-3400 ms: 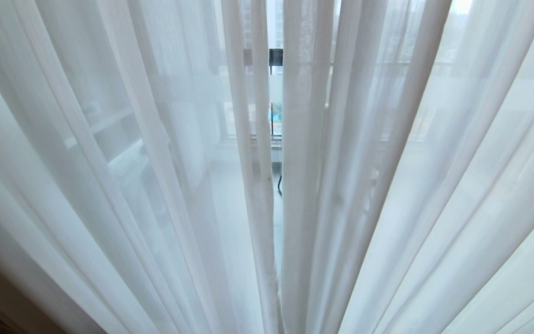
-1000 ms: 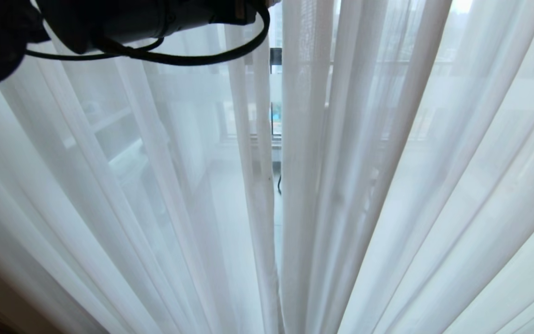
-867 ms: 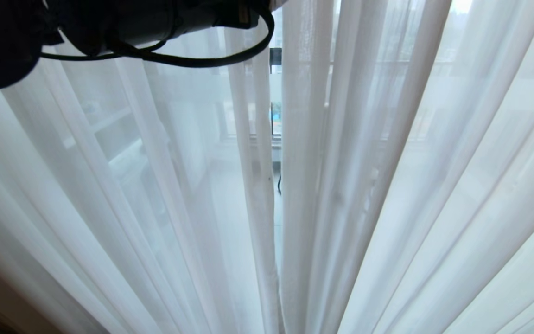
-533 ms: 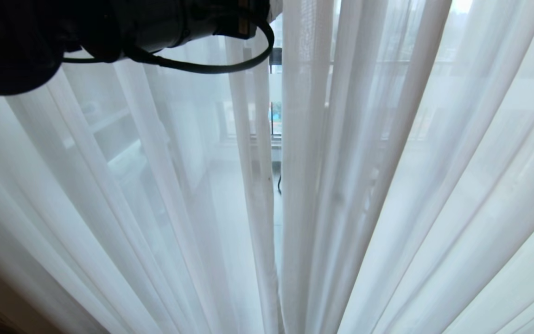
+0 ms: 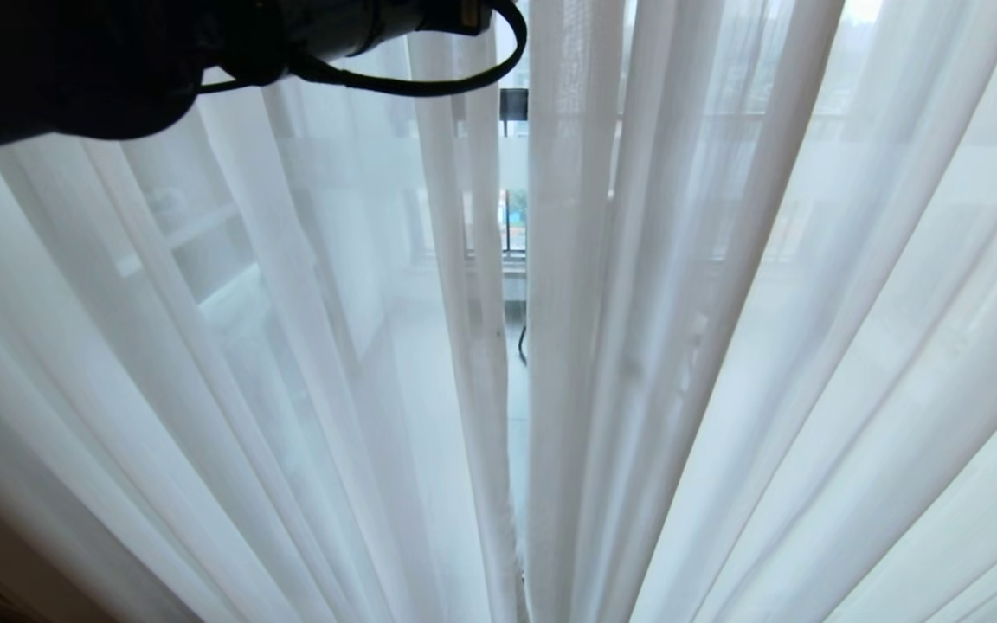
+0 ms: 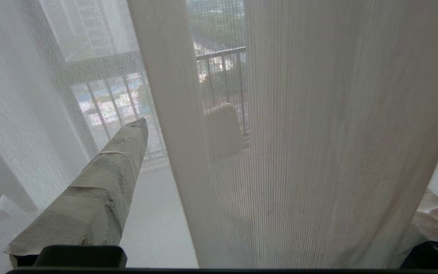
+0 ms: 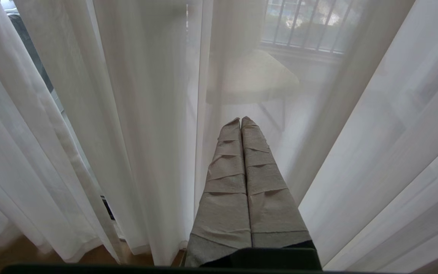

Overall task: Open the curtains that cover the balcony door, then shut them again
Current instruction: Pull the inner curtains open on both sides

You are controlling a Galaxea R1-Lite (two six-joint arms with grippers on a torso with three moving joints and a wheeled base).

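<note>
Out past the right jaws stands a small pale stool or side table (image 7: 255, 78), blurred, its top broad and its thin legs dark beneath. Beyond it runs a barred railing (image 7: 306, 26) with greenery and buildings behind. Ahead of the left jaws the same kind of railing (image 6: 222, 82) shows, with a rounded pale shape (image 6: 222, 127) at its foot. Wooden floor (image 7: 25, 253) lies below and beside the right jaws.
</note>
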